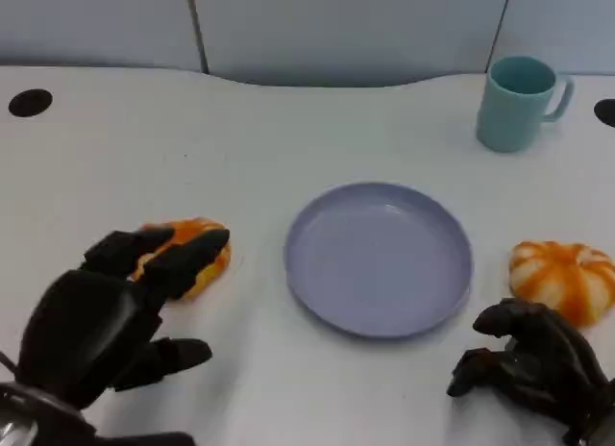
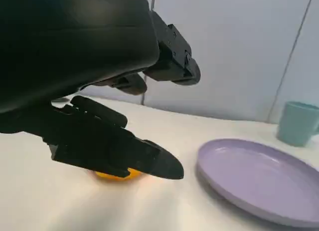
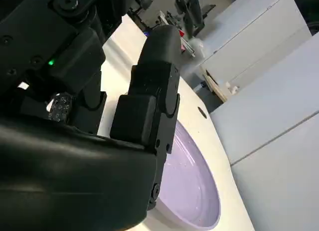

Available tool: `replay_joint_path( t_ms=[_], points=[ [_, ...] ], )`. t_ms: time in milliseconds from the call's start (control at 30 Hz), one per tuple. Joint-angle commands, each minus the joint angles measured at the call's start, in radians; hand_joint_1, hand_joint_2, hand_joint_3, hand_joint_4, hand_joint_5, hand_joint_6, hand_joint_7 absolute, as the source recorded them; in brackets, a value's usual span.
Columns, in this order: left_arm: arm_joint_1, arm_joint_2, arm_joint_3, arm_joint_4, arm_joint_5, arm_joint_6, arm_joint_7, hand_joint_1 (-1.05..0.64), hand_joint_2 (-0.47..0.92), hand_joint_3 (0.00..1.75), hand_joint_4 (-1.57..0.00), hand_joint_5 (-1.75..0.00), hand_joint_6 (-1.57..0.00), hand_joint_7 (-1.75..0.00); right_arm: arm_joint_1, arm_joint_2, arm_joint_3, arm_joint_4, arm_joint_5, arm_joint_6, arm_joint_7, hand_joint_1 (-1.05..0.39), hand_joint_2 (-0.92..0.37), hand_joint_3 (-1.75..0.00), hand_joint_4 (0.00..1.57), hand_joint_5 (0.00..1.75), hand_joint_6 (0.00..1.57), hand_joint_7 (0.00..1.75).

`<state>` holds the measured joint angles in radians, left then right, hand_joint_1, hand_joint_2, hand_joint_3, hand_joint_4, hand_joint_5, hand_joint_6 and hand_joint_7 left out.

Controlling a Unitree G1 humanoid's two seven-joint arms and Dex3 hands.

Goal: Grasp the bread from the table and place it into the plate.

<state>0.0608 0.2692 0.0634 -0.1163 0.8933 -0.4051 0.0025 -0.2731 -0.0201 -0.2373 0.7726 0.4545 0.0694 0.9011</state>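
Note:
An orange, glazed bread (image 1: 209, 271) lies on the white table left of the lilac plate (image 1: 380, 302). My left hand (image 1: 106, 321) hovers over it with fingers spread, their tips reaching across its top; nothing is gripped. In the left wrist view the bread (image 2: 117, 175) peeks out under the fingers (image 2: 114, 151), with the plate (image 2: 259, 186) beyond. A second striped orange bread (image 1: 562, 278) lies right of the plate. My right hand (image 1: 533, 364) hovers just in front of it, fingers bent and apart, holding nothing. The right wrist view shows that hand (image 3: 99, 156) beside the plate (image 3: 192, 186).
A teal mug (image 1: 519, 102) stands at the back right, also in the left wrist view (image 2: 298, 124). Black cable holes (image 1: 30, 102) sit at the table's far corners. A grey partition wall runs behind the table's curved back edge.

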Motion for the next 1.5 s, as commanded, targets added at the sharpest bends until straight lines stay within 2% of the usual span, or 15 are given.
replay_joint_path(
  t_ms=[33, 267, 533, 633, 767, 900, 1267, 1500],
  points=[
    [-0.057, 0.068, -0.047, -0.029, 0.09, 0.14, -0.057, -0.7, 0.9, 0.0, -0.04, -0.16, -0.18, 0.0, 0.016, -0.009, 0.007, -0.005, -0.012, -0.009, -0.015, -1.05, -0.39, -0.01, 1.57, 0.36, 1.57, 0.15],
    [-0.128, 0.138, -0.128, -0.016, 0.126, 0.265, -0.121, -0.7, 0.84, 0.0, 0.0, -0.14, -0.15, 0.0, 0.028, -0.006, 0.012, -0.023, -0.006, -0.004, -0.019, -1.05, -0.4, -0.01, 1.57, 0.37, 1.57, 0.16],
    [-0.205, 0.185, -0.198, 0.028, 0.097, 0.322, -0.187, -0.61, 0.75, 0.0, 0.0, -0.14, -0.13, 0.0, 0.028, -0.004, 0.008, -0.018, 0.004, 0.003, -0.01, -1.05, -0.38, 0.0, 1.57, 0.35, 1.57, 0.15],
    [-0.311, 0.19, -0.263, 0.147, 0.089, 0.348, -0.29, -0.54, 0.72, 0.0, 0.0, -0.06, -0.1, -0.01, 0.034, -0.003, 0.008, -0.033, 0.009, 0.015, -0.013, -1.05, -0.37, 0.0, 1.57, 0.35, 1.57, 0.15],
    [-0.393, 0.173, -0.314, 0.256, 0.069, 0.38, -0.313, -0.51, 0.73, 0.01, 0.0, -0.04, -0.09, -0.01, 0.035, -0.006, 0.006, -0.034, 0.011, 0.025, -0.011, -1.05, -0.36, 0.0, 1.57, 0.34, 1.57, 0.15],
    [-0.468, 0.153, -0.366, 0.39, 0.056, 0.389, -0.278, -0.5, 0.73, 0.01, -0.02, -0.04, -0.09, -0.01, 0.045, -0.007, 0.012, -0.054, 0.006, 0.032, -0.02, -1.05, -0.37, 0.0, 1.57, 0.35, 1.57, 0.15],
    [-0.725, 0.078, -0.503, 0.891, 0.044, 0.355, -0.107, -0.53, 0.69, 0.0, -0.01, -0.05, -0.12, -0.01, 0.074, -0.003, 0.022, -0.106, 0.003, 0.059, -0.038, -1.05, -0.36, 0.0, 1.57, 0.36, 1.57, 0.17],
    [-0.881, 0.005, -0.54, 1.214, -0.034, 0.314, -0.082, -0.49, 0.72, 0.01, 0.0, -0.02, -0.11, 0.0, 0.086, -0.004, 0.027, -0.13, 0.007, 0.075, -0.035, -1.05, -0.36, 0.0, 1.57, 0.34, 1.57, 0.16]
  ],
)
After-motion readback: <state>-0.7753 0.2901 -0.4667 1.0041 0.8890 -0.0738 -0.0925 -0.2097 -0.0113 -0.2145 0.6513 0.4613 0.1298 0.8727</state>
